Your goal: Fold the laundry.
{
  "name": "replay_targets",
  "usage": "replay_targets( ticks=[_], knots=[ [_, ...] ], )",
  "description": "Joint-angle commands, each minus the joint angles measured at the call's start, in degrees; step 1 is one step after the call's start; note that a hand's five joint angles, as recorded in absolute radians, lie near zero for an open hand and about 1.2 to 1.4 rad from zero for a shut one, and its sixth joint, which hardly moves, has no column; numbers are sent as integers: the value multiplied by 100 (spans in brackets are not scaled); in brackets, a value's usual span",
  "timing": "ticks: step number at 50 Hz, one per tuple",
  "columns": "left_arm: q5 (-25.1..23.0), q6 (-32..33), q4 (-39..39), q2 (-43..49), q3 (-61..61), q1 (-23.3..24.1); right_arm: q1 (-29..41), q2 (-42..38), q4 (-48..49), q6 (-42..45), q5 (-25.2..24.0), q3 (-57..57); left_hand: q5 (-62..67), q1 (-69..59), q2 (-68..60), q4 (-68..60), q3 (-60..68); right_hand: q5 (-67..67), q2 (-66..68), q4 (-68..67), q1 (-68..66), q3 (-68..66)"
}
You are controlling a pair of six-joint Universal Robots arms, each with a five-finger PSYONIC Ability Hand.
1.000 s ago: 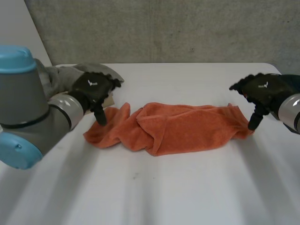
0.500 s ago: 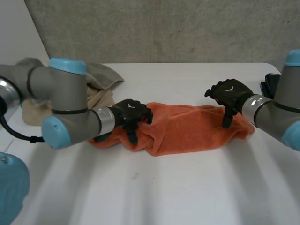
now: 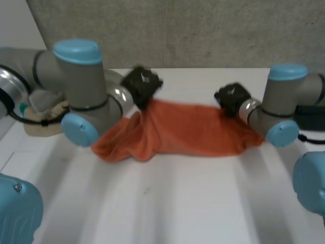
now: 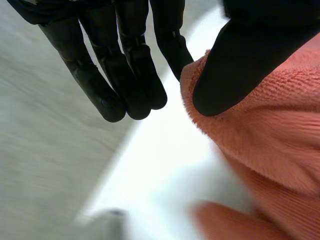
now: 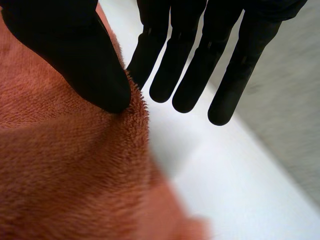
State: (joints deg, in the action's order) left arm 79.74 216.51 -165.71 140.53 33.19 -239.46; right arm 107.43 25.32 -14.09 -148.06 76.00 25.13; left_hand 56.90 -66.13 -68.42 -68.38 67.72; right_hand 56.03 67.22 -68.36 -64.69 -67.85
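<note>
1. Head view showed my orange towel (image 3: 188, 134) stretched sideways across the middle of the white table (image 3: 177, 208). It lay closer to the far edge than to the near one, with its left end bunched and sagging onto the tabletop.
2. My left hand (image 3: 142, 84) was at the towel's far edge, toward its left end, and the cloth there rose up to meet the hand.
3. My right hand (image 3: 231, 97) was on that same far edge, toward the right end, so the towel's upper border ran from one hand to the other.
4. Left wrist view showed my thumb pressed onto the towel's hem, with the nearest finger against the hem from the other side. I had the cloth in a light pinch. My remaining fingers were straight and clear of it, above bare table.
5. Right wrist view showed much the same: thumb on the fuzzy hem, nearest finger touching the hem beside it, the others straight and off the cloth. The bulk of the towel lay under my palm.
6. A pile of grey and beige cloth (image 3: 43, 109) lay near the table's far left corner, partly behind my left arm.
</note>
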Motion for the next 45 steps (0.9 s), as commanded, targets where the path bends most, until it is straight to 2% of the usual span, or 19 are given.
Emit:
replay_targets(
  ticks=[1,3,6,11,16,18,25,28,29,32,33,35,40,45],
  knots=[
    [463,-12,-1550,36,-1717,-233,76,815,1433,-846,995,-588,1310,-1387,-1158,-1162,1228,1397,1278,-1164,-1531,-1215],
    [498,-135,-1990,-51,-2166,-277,67,1263,2154,-1058,1197,-378,1310,-1387,-1158,-1162,1228,1397,1278,-1164,-1531,-1215],
    [551,-372,-2167,-244,-2395,-286,59,1824,2882,-1111,1172,139,1310,-1387,-1158,-1162,1228,1397,1278,-1164,-1531,-1215],
    [630,-531,-1922,-754,-1844,-286,15,2591,2974,-1163,917,1186,1310,-1387,-1158,-1162,1228,1397,1278,-1164,-1531,-1215],
    [639,-540,-1421,-1466,-44,-224,-82,3215,2605,-1365,610,2442,1310,-1387,-1158,-1162,1228,1397,1278,-1164,-1531,-1215],
    [587,-540,-1289,-1782,1055,-154,-143,3426,2377,-1445,434,3084,1310,-1387,-1158,-1162,1228,1397,1278,-1164,-1531,-1215],
    [420,-374,-1437,-2178,3769,65,-267,3603,1946,-1296,-93,4885,1310,-1387,-1158,-1162,1228,1397,1278,-1164,-1531,-1215],
    [367,-162,-1595,-2196,4352,145,-310,3559,1963,-1068,-234,5247,1310,-1387,-1158,-1162,1228,1397,1278,-1164,-1531,-1215],
    [367,-22,-1718,-2205,4624,188,-337,3524,1971,-893,-322,5361,1310,-1387,-1158,-1162,1228,129,11,104,-263,53],
    [393,189,-1851,-2249,4916,215,-346,3506,1936,-707,-410,5380,1310,-1387,-1158,-1162,1228,-2381,-2500,2615,2247,2564],
    [419,268,-1903,-2310,5012,207,-328,3523,1910,-654,-410,5354,1310,-1387,-1158,-1162,1228,-3755,-3874,3989,3621,3938],
    [446,348,-1895,-2459,5075,180,-276,3541,1884,-645,-436,5284,1310,-1387,-1158,-1162,1228,-4891,-5010,5125,4758,5074],
    [437,392,-1816,-2934,5119,136,49,3567,1866,-663,-446,4959,1310,-1387,-1158,-1162,1228,-5585,-5704,5819,5451,5767],
    [358,462,-1798,-3452,5163,163,471,3497,1910,-584,-542,4572,1310,-1387,-1158,-1162,1228,-5603,-5722,5836,5469,5785]
  ],
)
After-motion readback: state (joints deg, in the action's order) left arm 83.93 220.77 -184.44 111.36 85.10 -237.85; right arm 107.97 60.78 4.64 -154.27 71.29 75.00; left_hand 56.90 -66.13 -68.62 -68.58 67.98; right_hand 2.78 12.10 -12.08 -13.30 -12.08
